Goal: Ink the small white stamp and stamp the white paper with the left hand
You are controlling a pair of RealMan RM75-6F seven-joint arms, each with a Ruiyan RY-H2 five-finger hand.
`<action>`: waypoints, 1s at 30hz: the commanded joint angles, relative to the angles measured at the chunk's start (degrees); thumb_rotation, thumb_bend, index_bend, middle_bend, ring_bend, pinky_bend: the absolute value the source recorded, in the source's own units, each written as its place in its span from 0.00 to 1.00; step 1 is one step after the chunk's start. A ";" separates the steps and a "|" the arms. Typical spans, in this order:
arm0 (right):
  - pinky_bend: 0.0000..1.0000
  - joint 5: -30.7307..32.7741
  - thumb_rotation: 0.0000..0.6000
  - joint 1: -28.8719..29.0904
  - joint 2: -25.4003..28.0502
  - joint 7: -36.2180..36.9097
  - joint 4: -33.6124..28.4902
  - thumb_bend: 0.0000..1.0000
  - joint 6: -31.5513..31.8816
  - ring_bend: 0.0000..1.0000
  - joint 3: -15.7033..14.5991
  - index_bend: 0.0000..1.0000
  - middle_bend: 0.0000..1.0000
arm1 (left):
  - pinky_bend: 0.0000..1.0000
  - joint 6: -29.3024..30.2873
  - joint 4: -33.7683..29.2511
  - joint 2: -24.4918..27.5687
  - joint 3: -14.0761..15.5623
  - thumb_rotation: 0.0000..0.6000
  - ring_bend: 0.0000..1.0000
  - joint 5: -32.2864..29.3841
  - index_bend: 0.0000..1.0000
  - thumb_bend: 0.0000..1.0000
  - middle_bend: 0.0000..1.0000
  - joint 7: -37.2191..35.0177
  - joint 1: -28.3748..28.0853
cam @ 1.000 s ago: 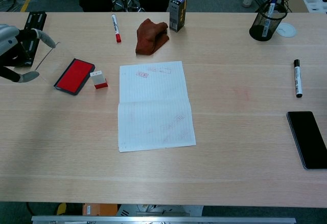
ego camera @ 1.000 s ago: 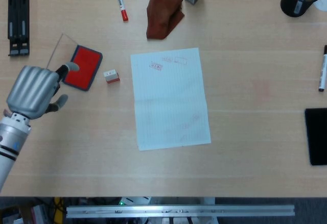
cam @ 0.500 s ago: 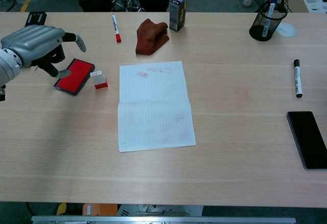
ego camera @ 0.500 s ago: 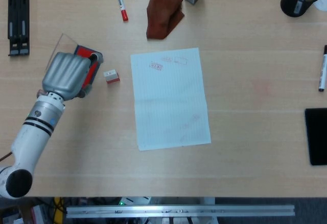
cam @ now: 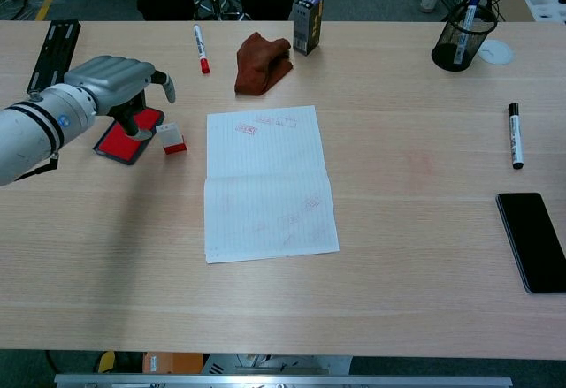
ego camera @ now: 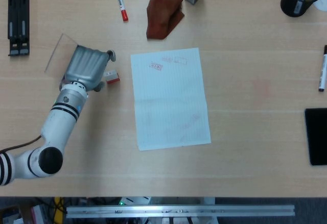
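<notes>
We see the left robot hand (ego camera: 87,69) (cam: 119,83) hovering over the red ink pad (cam: 124,140), knuckles up, its fingers loosely apart and hooked downward — nothing is held between them. In the chest view a dark thumb hangs toward the pad's red face, and one grey fingertip (ego camera: 111,56) juts out on the side nearest the stamp. Whether any finger actually touches the pad we cannot tell; the head view hides most of the pad under the hand's silver back. The right robot hand appears in neither view.

The small white stamp (ego camera: 111,76) (cam: 171,138) stands on the surface just beside the left robot hand, on its paper side, apart from the fingers. It is a little block, white above with a red band along its lower edge, and a few dark marks show on its top face. It sits upright on its red base; its longer side runs roughly across the surface, slightly skewed, from the hand toward the paper.

The white paper (ego camera: 170,99) (cam: 266,182) lies flat further out beyond the stamp, well clear of the hand, its long axis running away from the robot — faint red stamp prints mark it, clearest near the far edge.
</notes>
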 commanded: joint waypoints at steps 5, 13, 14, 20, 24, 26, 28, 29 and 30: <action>0.51 0.07 1.00 -0.50 0.33 0.33 -0.01 0.12 0.51 0.36 -0.26 0.32 0.44 | 1.00 0.45 3.36 -2.92 1.22 1.00 1.00 -7.45 0.31 0.21 1.00 3.51 -4.07; 0.51 0.14 1.00 -0.95 0.62 0.84 0.07 0.12 0.95 0.36 -0.45 0.32 0.44 | 1.00 1.90 6.60 -5.55 3.25 1.00 1.00 -10.40 0.32 0.21 1.00 6.20 -6.26; 0.51 0.15 1.00 -1.00 0.61 0.90 0.09 0.12 0.98 0.36 -0.48 0.32 0.44 | 1.00 1.85 6.70 -5.56 3.46 1.00 1.00 -10.80 0.33 0.21 1.00 6.48 -6.46; 0.51 0.41 1.00 -1.21 0.35 1.16 0.44 0.12 0.88 0.36 -0.67 0.32 0.44 | 1.00 1.46 5.75 -5.03 4.96 1.00 1.00 -12.04 0.36 0.21 1.00 7.15 -7.12; 0.51 0.27 1.00 -1.31 0.23 1.32 0.58 0.12 0.96 0.36 -0.79 0.32 0.44 | 1.00 1.75 5.22 -5.25 5.58 1.00 1.00 -11.64 0.36 0.21 1.00 6.83 -7.39; 0.51 0.29 1.00 -1.38 0.23 1.38 0.63 0.12 1.02 0.36 -0.82 0.32 0.44 | 1.00 1.75 5.09 -5.41 5.78 1.00 1.00 -11.54 0.36 0.21 1.00 6.72 -7.55; 0.51 0.30 1.00 -1.52 0.27 1.49 0.60 0.12 1.13 0.36 -0.88 0.32 0.44 | 1.00 1.78 5.03 -5.65 5.97 1.00 1.00 -11.47 0.36 0.21 1.00 6.61 -7.75; 0.51 0.30 1.00 -1.60 0.28 1.54 0.61 0.12 1.20 0.36 -0.91 0.32 0.44 | 1.00 1.79 5.01 -5.77 6.04 1.00 1.00 -11.42 0.36 0.21 1.00 6.49 -7.80; 0.51 0.29 1.00 -1.69 0.29 1.61 0.63 0.12 1.30 0.36 -0.94 0.32 0.44 | 1.00 1.77 4.94 -5.88 6.19 1.00 1.00 -11.40 0.36 0.21 1.00 6.46 -7.91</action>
